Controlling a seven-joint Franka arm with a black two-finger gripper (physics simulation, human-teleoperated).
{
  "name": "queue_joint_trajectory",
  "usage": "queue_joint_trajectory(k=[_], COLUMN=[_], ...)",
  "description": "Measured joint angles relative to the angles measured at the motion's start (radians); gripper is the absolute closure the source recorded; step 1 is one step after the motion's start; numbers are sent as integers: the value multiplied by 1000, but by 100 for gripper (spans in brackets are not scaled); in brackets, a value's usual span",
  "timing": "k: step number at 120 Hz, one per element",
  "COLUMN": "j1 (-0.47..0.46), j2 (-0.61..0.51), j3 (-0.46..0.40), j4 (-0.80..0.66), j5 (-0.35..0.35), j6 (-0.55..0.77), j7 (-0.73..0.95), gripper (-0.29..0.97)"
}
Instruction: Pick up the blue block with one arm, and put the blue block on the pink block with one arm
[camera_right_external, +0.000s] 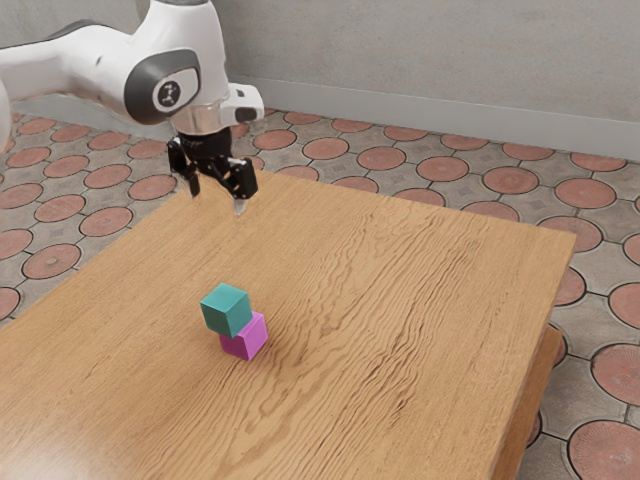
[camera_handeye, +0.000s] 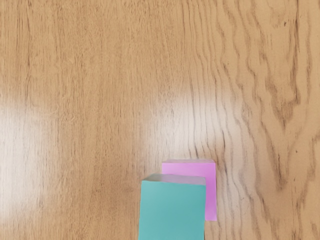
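The white seven-joint arm (camera_right_external: 100, 65) comes in from the exterior view's upper left; its black two-finger gripper (camera_right_external: 217, 197) hangs in the air over the far left part of the light wooden worktop (camera_right_external: 400, 300), near that worktop's far edge. The fingers (camera_right_external: 239, 200) stand apart with nothing between them and point down toward the wood; they touch neither block.

The blue block (camera_right_external: 225, 308), a small teal-blue cube, sits on top of the pink block (camera_right_external: 247, 340), a small magenta-pink cube; the pair stands on the worktop toward the exterior view's left of centre, well apart from the gripper and nearer the camera than it. The blue block does not sit squarely on the pink one; it is shifted toward the exterior view's left, so part of the pink block's top and its right faces show beside and below it. The blue block looks level and rests on the pink block's top; the pink block rests flat on the wood.

In the wrist view the blue block (camera_handeye: 172, 210) covers most of the pink block (camera_handeye: 210, 195); pink shows as a narrow band along two of the blue block's sides; around them lies bare wood grain with pale patches of sheen.

Beyond the worktop lies a floor of round reddish tiles (camera_right_external: 450, 165) set in grey; a plain grey wall (camera_right_external: 450, 50) rises behind it.
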Motion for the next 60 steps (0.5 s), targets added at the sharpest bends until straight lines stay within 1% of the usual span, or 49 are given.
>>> queue_joint_trajectory(k=[16, 27, 32, 46, 60], j1=[11, 26, 28, 20, 10], j2=[-32, -44, -44, -40, -40], j3=[1, -13, -16, -15, -13], j4=[131, 261, 297, 319, 302], j5=[-17, -26, -29, -33, -34], j6=[-93, -173, -207, -270, -297], j7=[3, 5, 5, 6, 6], gripper=[0, 0, 0, 0, 0])
